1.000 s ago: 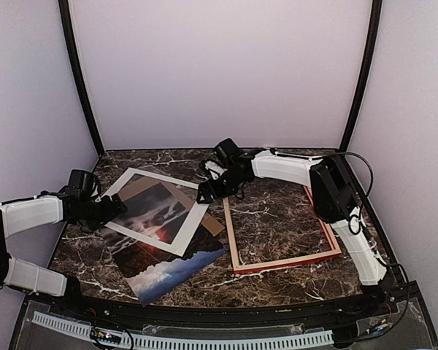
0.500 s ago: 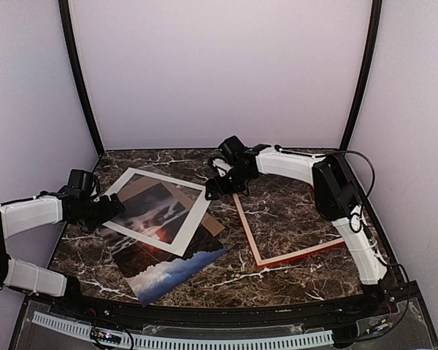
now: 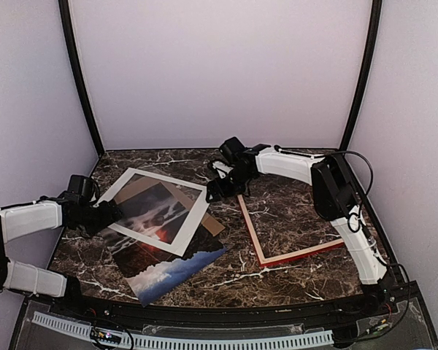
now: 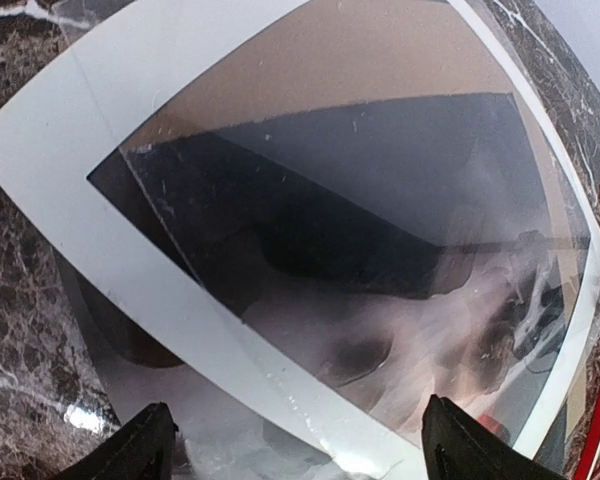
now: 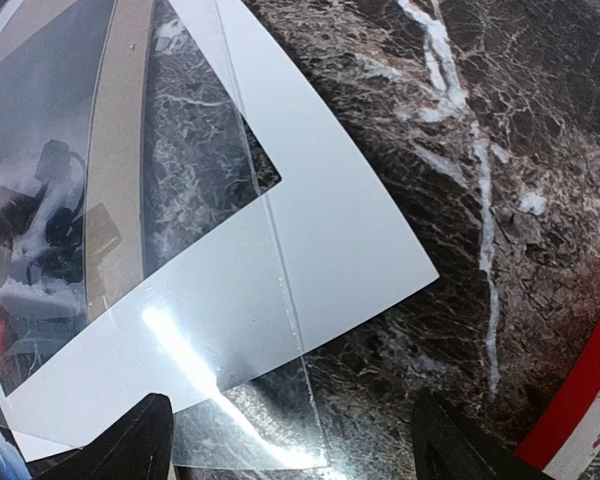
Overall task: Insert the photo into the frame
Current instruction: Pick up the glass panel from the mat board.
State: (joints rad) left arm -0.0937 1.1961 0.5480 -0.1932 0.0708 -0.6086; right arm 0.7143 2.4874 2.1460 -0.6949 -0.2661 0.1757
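Status: photo not in the frame yet.

- Large glossy landscape print with red-orange glow (image 3: 171, 271) lies flat on the left half of the dark marble tabletop (image 3: 277, 219). It sits under the white-grey mat border (image 3: 168, 179) but on top of the plain brown backing board (image 3: 214, 227). Its whole near part sticks out.
- Thin red wooden picture frame (image 3: 252, 232) lies flat to the right, near the stack but apart from it. Can't tell which face is up.
- Left end effector (image 3: 108, 214) is low over the mat's left edge, fingers spread wide, gripping nothing.
- Right end effector (image 3: 215, 193) is over the mat's right corner by the frame's far end, also spread and empty.

Read: the step in hand is unstacking. Next move probably needs the mat lifted or slid off. Pinching the print's exposed part comes after. Flat glossy sheet, so expect slip.
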